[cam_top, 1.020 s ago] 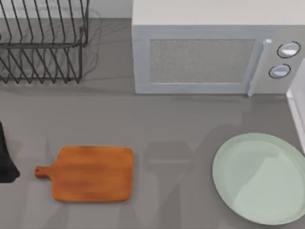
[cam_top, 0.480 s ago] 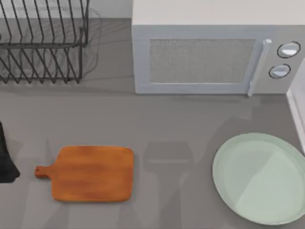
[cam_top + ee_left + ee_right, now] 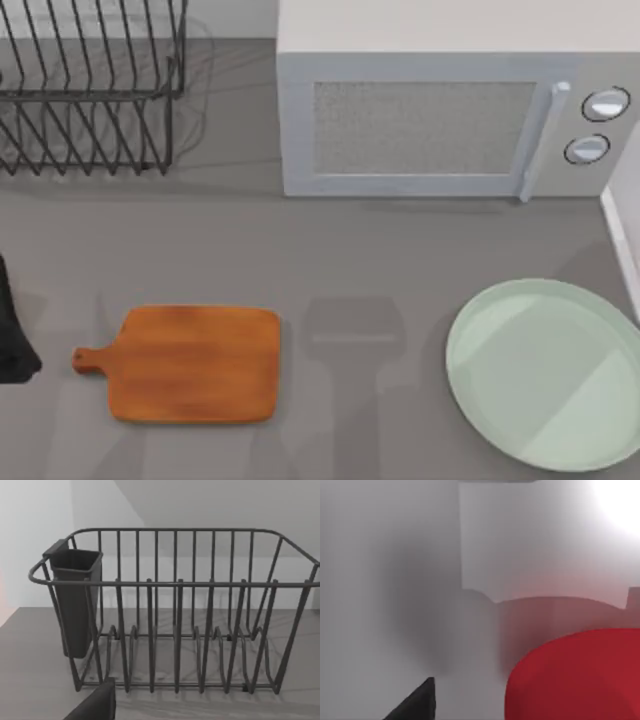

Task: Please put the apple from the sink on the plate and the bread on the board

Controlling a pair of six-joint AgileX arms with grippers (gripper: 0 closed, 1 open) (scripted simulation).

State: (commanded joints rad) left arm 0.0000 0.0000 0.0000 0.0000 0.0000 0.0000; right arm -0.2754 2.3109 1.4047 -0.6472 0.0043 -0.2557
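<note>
My right gripper (image 3: 420, 700) hangs inside the pale-walled sink (image 3: 420, 580), close above the apple (image 3: 580, 675), whose red curve bulks large in my right wrist view; one dark fingertip juts in beside it, and I cannot tell whether that pincer is released or clenched. The fruit appears to sit on the sink floor, not yet lifted.

On the table seen from above, the plate (image 3: 480, 400) lies bare, in front of the microwave's (image 3: 420, 130) right end and nearer the front edge. The board (image 3: 195, 362) also lies bare, forward and left of the microwave, its stubby handle pointing away from the plate. I see no bread on it.

By my reading neither half of the job is finished: the apple awaits its grasp and carry to the plate, and the bread's move to the board is untouched.

My left arm (image 3: 12, 335) is parked at the table's left edge, left of the board, its wrist camera facing the wire dish rack (image 3: 175, 610) with a dark cutlery cup (image 3: 75, 600) hung on one end; its pincer state I cannot tell either.

No brand, label or legible writing appears anywhere; the microwave's two round knobs (image 3: 604, 104) carry no readable marks.
</note>
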